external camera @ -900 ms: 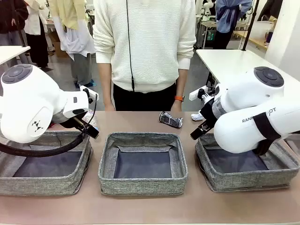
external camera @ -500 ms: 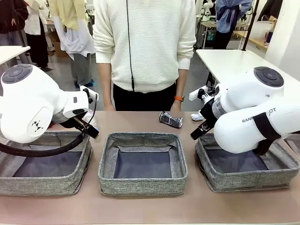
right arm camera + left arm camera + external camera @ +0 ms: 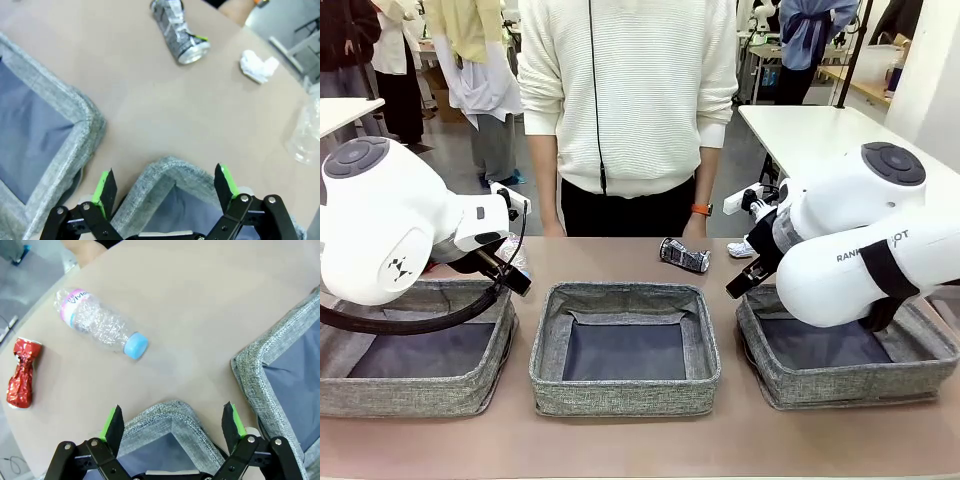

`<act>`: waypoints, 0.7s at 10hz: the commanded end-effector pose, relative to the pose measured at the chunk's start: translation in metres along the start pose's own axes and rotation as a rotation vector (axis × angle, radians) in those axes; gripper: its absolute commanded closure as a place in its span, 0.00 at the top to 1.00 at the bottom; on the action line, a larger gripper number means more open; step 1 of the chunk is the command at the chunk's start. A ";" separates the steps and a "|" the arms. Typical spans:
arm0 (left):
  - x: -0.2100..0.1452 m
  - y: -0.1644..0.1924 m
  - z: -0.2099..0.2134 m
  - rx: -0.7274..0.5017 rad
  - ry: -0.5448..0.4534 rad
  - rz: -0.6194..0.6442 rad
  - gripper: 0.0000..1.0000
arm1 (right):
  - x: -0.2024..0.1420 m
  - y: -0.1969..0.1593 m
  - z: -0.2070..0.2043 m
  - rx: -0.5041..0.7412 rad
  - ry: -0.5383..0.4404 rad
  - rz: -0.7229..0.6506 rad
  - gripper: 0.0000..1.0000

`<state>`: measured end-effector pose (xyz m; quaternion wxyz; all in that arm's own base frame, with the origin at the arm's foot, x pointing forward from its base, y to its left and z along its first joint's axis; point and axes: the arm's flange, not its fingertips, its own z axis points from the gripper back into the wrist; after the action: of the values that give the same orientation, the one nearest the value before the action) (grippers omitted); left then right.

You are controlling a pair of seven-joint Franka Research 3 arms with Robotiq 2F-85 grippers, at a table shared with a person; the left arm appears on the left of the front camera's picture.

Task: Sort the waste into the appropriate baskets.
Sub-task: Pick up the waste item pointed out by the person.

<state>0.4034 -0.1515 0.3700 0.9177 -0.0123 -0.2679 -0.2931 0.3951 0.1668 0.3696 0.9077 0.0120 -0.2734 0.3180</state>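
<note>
Left hand (image 3: pixel 173 415): fingers spread wide, pinching nothing, poised above the far corner of the left basket (image 3: pixel 167 412), not touching its rim. Just beyond that corner, on the bare bench (image 3: pixel 200 300): the clear bottle (image 3: pixel 97 322), lying on its side, blue cap turned toward the hand, purple label at the far end. Farther out and to one side, well apart from the hand and close to the bench edge: the crushed red can (image 3: pixel 21 372), also lying flat, near the bottle but not touching it. Beside the hand, across a narrow strip of bench: a corner of the middle basket (image 3: pixel 265 355).

Right hand (image 3: pixel 164 177): fingers likewise spread, holding nothing, above the far corner of the right basket (image 3: pixel 170 167). Beyond it, past the gap between that basket and the middle one, toward the far edge of the bench: the crushed black-and-silver can (image 3: pixel 178 31), on its side. Apart from the can, also toward the far edge: the white tissue wad (image 3: pixel 258 66). Nearer the hand on that same side, partly cut off by the frame: the crumpled clear plastic (image 3: pixel 306 132).

From the front: three grey baskets in a row along the near side of the bench, dark bottoms bare. At the far edge, facing the baskets: a person (image 3: pixel 625 100) in a white sweater, one hand hanging just behind the black-and-silver can.
</note>
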 end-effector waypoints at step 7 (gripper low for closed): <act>0.040 -0.001 0.119 0.115 -0.178 -0.041 1.00 | 0.024 -0.019 0.149 -0.138 -0.096 0.048 1.00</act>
<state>0.3244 -0.1514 0.5588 0.8679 0.0370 -0.4063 -0.2833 0.3017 0.1229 0.5611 0.8820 -0.0294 -0.3515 0.3125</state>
